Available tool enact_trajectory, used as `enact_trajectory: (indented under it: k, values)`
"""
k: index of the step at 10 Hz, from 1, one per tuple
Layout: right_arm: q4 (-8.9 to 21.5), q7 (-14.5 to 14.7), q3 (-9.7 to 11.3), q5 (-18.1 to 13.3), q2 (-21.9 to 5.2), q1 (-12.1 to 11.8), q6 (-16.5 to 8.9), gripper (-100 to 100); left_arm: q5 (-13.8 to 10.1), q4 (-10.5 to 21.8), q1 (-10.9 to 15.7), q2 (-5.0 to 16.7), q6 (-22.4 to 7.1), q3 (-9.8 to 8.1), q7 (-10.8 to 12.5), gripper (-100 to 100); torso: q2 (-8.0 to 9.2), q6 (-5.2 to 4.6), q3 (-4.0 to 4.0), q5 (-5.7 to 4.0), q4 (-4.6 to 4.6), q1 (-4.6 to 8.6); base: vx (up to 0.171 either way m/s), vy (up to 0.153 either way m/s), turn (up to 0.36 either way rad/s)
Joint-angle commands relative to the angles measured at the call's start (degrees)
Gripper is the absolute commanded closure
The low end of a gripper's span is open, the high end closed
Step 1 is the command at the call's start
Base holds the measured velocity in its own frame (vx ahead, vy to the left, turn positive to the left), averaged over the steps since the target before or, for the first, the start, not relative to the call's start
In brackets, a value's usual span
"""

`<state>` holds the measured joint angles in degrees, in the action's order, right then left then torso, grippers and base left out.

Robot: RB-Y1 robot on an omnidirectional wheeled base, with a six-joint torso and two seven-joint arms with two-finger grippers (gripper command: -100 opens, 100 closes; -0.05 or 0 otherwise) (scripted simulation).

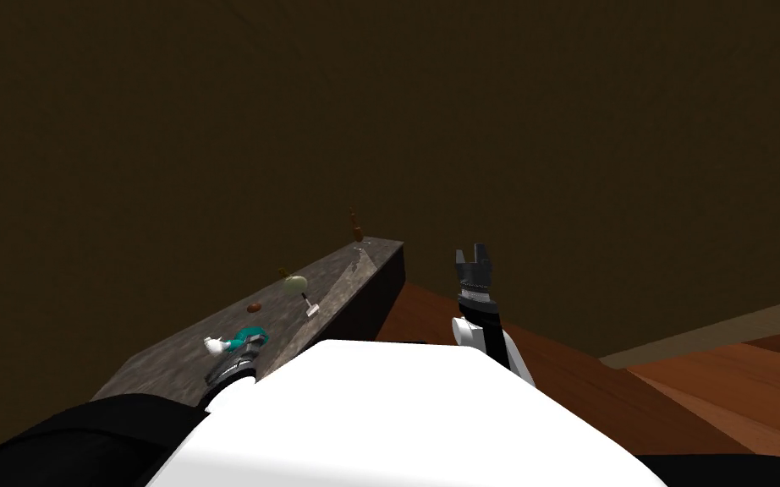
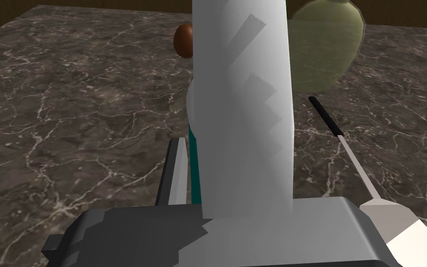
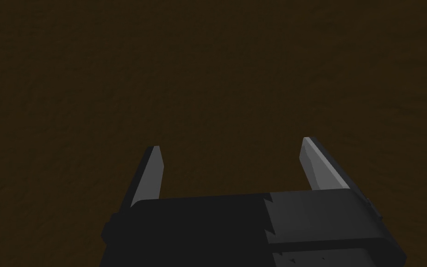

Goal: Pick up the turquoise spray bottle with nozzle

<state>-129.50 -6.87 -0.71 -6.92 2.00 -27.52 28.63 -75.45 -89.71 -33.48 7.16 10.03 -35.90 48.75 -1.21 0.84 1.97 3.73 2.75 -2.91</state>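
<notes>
A dark marble counter (image 1: 164,365) with pale veining runs away from me along a dim brown wall (image 1: 380,101), and a reddish wooden floor (image 1: 701,380) lies off to its right.

The left claw (image 1: 250,342) is down at the near part of the counter, on the turquoise spray bottle (image 1: 229,341), which stands upright on the marble with its white nozzle at the top. In the left wrist view the fingers stand closer together than a full spread. The one finger (image 2: 174,171) that I can make out lies right against a sliver of the bottle's turquoise side. A broad pale column fills the rest of the gap, so the claw appears clamped on the bottle, though the second finger is hidden.

Just beyond the claw a scraper (image 2: 347,153) with a black handle and a pale flat blade lies on the marble. Past its handle stands a pale green jar (image 2: 328,46), and a small brown round thing (image 2: 183,40) sits beside that. A brown bottle (image 1: 355,224) stands well beyond, at the counter's far end.

The right claw (image 1: 475,251) is raised off the counter's right side, above the floor, with its fingers spread wide and nothing between them.
</notes>
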Motion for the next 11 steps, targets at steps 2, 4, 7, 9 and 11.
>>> enact_trajectory:
  k: [2,4,7,9,11]
  values:
    - [0.0,0.0,0.0,0.0,0.0,0.0,0.0,0,-1.5,-4.2,-4.7,-1.2,0.7,0.16,0.2,100,-0.12,-0.02,0.07,0.02,0.01,-0.07,0.055,0.034,-0.171]
    - [0.0,0.0,0.0,0.0,0.0,0.0,0.0,0,-1.5,-5.6,-7.8,-1.2,0.7,0.16,0.2,100,0.01,0.09,0.00,-0.04,0.00,0.08,0.011,0.008,0.021]
    - [0.0,0.0,0.0,0.0,0.0,0.0,0.0,0,-4.7,-11.3,-14.3,-3.8,1.5,-0.35,0.4,100,-0.11,-0.03,0.07,0.06,0.03,-0.18,0.049,0.048,-0.196]
    - [0.0,0.0,0.0,0.0,0.0,0.0,0.0,0,-7.6,-15.1,-18.0,-6.4,2.3,-0.85,0.6,100,0.01,0.04,0.01,-0.01,0.02,0.04,0.033,0.023,-0.134]
    - [0.0,0.0,0.0,0.0,0.0,0.0,0.0,0,-8.0,-18.3,-21.4,-6.4,2.3,-0.85,0.6,100,-0.15,-0.11,0.08,0.02,0.01,-0.12,0.047,0.046,-0.142]
